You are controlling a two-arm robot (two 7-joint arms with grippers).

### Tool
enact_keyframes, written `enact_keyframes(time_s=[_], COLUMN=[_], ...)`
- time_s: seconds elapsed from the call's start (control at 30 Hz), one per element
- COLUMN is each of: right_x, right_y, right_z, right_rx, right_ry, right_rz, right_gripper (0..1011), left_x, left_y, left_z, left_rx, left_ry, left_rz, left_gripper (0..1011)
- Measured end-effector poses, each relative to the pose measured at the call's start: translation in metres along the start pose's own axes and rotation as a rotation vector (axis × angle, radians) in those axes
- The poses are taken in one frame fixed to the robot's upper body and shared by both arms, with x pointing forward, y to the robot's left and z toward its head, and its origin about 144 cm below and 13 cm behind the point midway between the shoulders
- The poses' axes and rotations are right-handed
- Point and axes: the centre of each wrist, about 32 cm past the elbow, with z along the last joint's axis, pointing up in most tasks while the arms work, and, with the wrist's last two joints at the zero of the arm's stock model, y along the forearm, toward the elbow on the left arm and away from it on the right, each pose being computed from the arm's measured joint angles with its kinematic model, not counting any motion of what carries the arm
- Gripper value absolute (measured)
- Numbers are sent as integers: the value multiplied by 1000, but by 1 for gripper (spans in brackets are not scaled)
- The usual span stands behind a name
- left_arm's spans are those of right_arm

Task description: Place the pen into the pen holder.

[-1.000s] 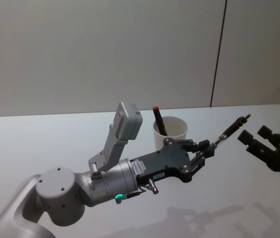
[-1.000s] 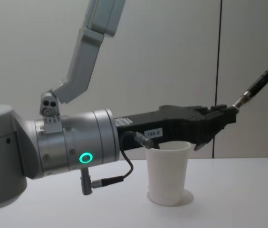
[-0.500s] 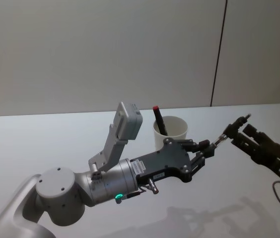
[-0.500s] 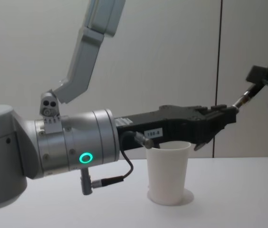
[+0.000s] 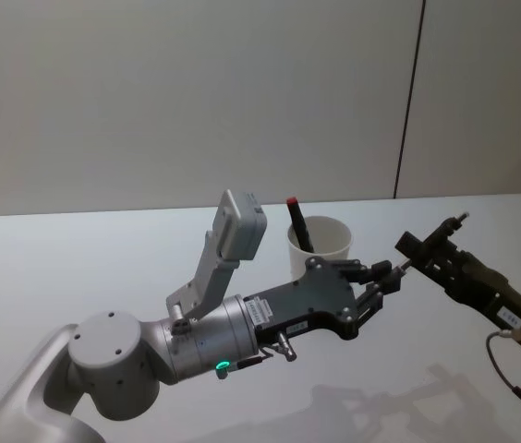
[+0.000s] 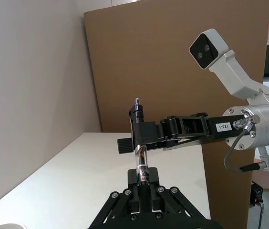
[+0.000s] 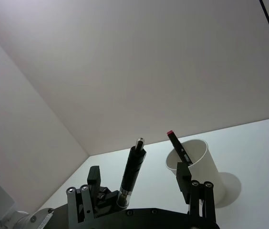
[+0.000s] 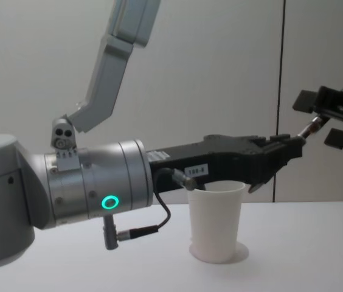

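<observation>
A small white label on the black body of the right end effector [image 6: 137,125], seen from the left wrist view, is showing "183-1", printed in dark characters. A similar white label is sitting on the black housing of the left end effector [image 8: 293,149] in the chest view, just above the paper cup [image 8: 216,222], but its characters are too small to read surely. Another white sticker is showing on the right arm [image 5: 510,317] in the head view, and its print is not legible. The cup is carrying no writing.
</observation>
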Motion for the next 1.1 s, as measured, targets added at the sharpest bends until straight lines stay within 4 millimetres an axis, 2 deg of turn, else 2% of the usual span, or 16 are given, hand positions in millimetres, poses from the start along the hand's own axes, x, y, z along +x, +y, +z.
enact_keyframes(time_s=[0.67, 0.8, 1.1], right_x=[-8, -9, -11], right_y=[4, 5, 4], right_z=[0, 0, 3], right_rx=[22, 25, 23], right_ry=[37, 38, 30], right_rz=[-32, -31, -21], right_gripper=[996, 927, 679], left_x=[0, 0, 0], left_y=[0, 0, 0], left_z=[0, 0, 0], left_rx=[0, 0, 0], left_ry=[0, 0, 0], left_rz=[0, 0, 0], left_gripper=[140, 140, 140])
